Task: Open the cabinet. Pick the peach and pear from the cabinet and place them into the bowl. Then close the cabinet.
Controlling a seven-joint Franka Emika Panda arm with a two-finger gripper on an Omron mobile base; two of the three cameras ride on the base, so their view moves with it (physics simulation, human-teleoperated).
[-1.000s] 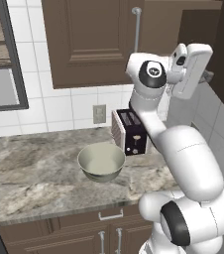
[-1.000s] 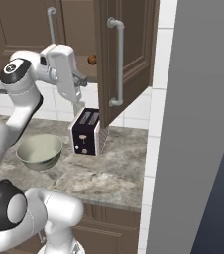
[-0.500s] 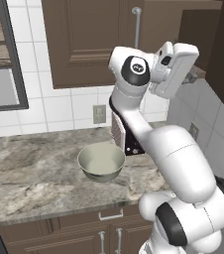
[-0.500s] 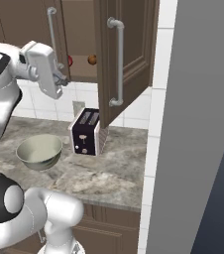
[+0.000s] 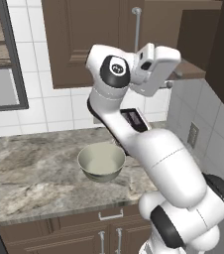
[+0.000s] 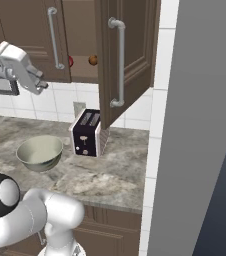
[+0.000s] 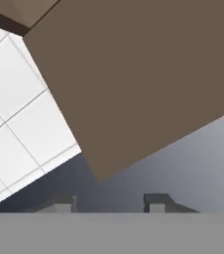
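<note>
Pincer [image 7: 106,201], fingers parted and holding nothing, hangs well left of the pear [image 6: 70,61] in the open cabinet [image 6: 127,55].

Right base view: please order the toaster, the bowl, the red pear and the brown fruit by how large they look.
1. toaster and bowl: alike, no clear ranking.
2. pear and brown fruit: both tiny and partly hidden, too close to rank.

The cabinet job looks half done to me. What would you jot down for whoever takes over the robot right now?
Gripper: open, holding nothing, raised left of the open door.
Cabinet: right door swung open, left door shut.
Pear and peach sit on the shelf.
Bowl: on the counter beside the toaster, no fruit in it.
Done: opening. Left: both fruits into bowl, close the door.
</note>
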